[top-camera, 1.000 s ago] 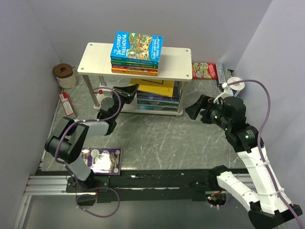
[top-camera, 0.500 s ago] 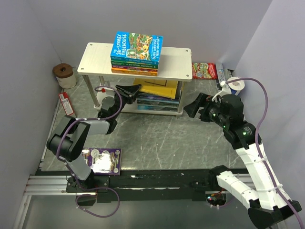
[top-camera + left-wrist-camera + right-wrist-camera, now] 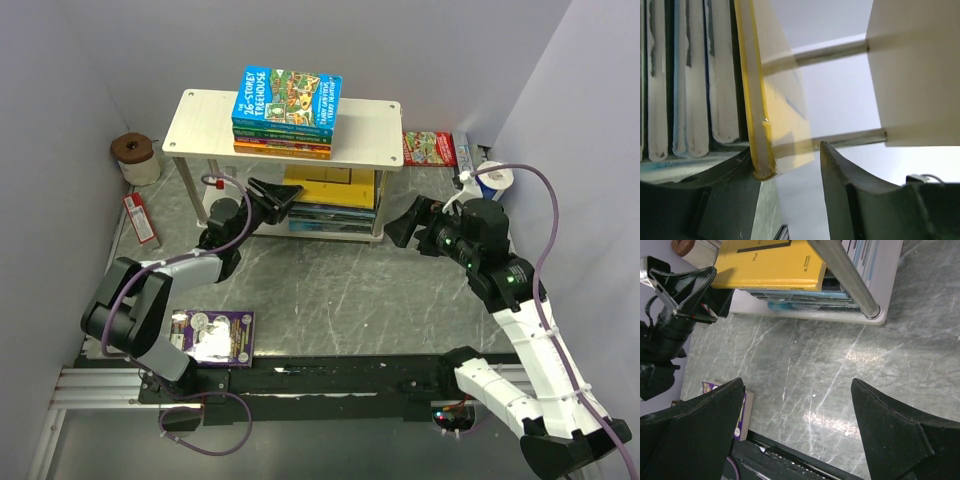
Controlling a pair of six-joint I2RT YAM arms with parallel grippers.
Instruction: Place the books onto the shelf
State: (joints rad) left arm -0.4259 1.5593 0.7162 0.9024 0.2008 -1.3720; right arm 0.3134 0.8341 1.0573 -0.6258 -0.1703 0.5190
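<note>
Your left fingers were at the left front of the shelf, at lower-tier height, spread around the near corner of the yellow book. In the wrist view one finger looked to be touching the spine corner. The other stood clear of the cover with a visible gap, so there was no pinch. A second earlier they were much closer together and slightly further left and back. Since then they had widened and shifted slightly right and toward the shelf's front. The yellow book moved too. It had its left end out toward the fingers, and it ended up shifted toward the shelf's right end. It looked squarer there, flat on the dark books on the lower board.

Your right fingers hung just off the shelf's right front post, spread wide and holding nothing, with only counter showing between them. They had barely moved against the earlier frame, maybe a hair closer to the post.

The stack on the shelf's top board was unchanged: blue Treehouse book uppermost, green and orange spines under it. The purple book was still flat on the counter, well in front of the shelf's left end, beside your left arm's base.
</note>
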